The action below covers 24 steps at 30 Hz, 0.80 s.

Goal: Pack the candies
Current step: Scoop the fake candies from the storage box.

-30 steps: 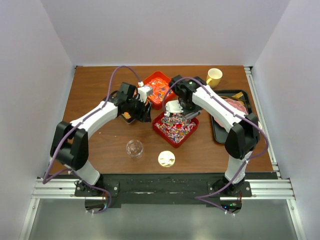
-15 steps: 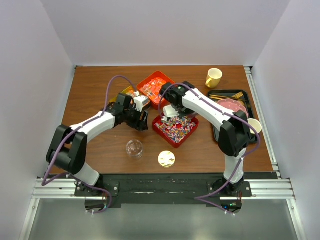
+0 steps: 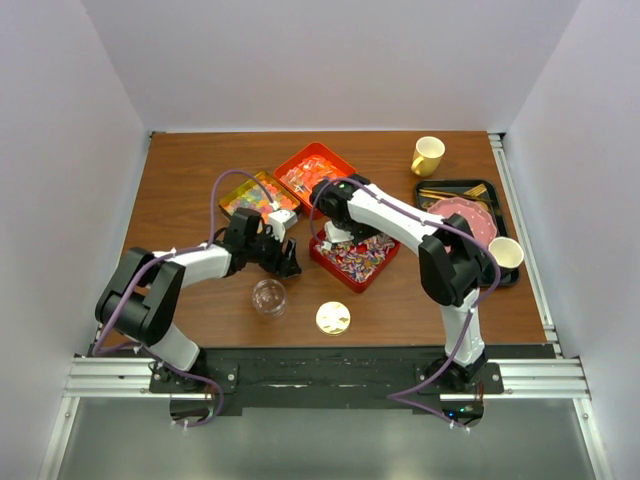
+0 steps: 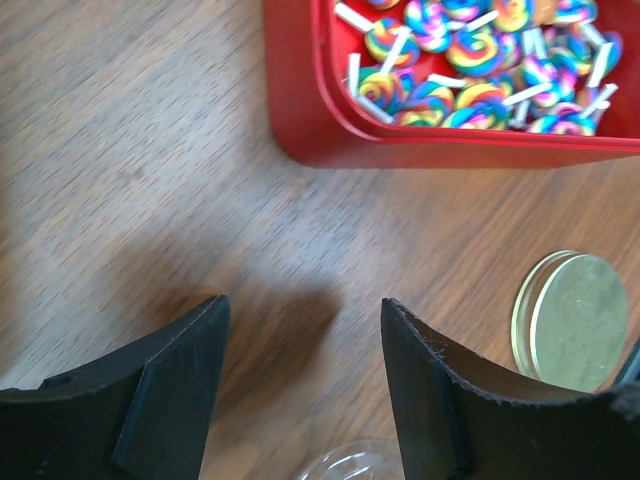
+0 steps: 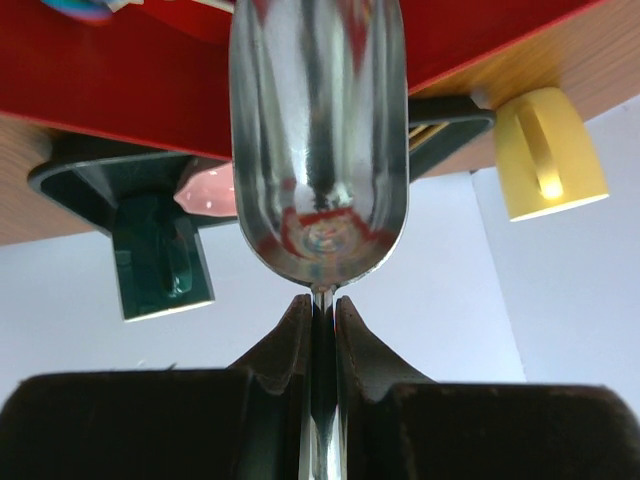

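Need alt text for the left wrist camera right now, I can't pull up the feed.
The open left gripper hangs over the wooden table, holding nothing. A red tray of swirled lollipops fills the upper right; a gold lid lies at the right edge.

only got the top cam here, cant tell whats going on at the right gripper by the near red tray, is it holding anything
Observer: Yes. The right wrist view shows the right gripper shut on the thin handle of a metal scoop.
Operator: is it loaded
Observer: No. The side of the bowl that faces the camera shows only reflections, with nothing lying in it.
Operator: and the left one
Observer: The left gripper is open over the wooden table, with nothing between its fingers.
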### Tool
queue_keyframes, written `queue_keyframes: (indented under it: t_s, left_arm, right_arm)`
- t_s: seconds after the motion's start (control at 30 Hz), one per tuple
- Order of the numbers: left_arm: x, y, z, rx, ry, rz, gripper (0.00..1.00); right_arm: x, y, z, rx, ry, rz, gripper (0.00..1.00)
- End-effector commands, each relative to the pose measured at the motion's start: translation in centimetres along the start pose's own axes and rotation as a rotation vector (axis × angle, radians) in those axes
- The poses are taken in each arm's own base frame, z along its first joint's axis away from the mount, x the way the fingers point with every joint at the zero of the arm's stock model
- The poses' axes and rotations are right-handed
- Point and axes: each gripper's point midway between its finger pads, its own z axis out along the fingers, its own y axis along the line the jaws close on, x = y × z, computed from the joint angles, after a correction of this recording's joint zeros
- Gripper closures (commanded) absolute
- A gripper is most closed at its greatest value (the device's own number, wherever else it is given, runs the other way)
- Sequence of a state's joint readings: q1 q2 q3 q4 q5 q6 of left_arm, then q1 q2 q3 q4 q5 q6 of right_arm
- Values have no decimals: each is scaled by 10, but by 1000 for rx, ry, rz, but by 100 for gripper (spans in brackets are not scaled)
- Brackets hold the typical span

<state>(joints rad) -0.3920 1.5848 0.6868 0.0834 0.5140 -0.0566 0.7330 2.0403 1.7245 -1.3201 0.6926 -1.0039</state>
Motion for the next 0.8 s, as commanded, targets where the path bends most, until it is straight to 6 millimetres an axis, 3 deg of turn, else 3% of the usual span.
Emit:
queue_keyframes:
  t_s: [0.0, 0.17, 0.3, 0.47, 0.77]
  left_arm:
    - [-28, -13, 2, 80, -133, 63, 34]
    - [-33, -27, 8, 168, -186, 84, 35]
    - [-33, -33, 12, 216, -209, 79, 36]
    - [-26, -31, 17, 226, -200, 91, 37]
    - [-20, -22, 27, 199, -198, 88, 39]
  right_arm:
    - [30, 42, -2, -183, 148, -128, 100]
    - [-6, 58, -2, -292, -46, -38, 100]
    - [-24, 65, 6, -285, -154, -48, 100]
    - [-36, 72, 5, -307, -274, 0, 100]
    - [-61, 64, 4, -320, -375, 106, 100]
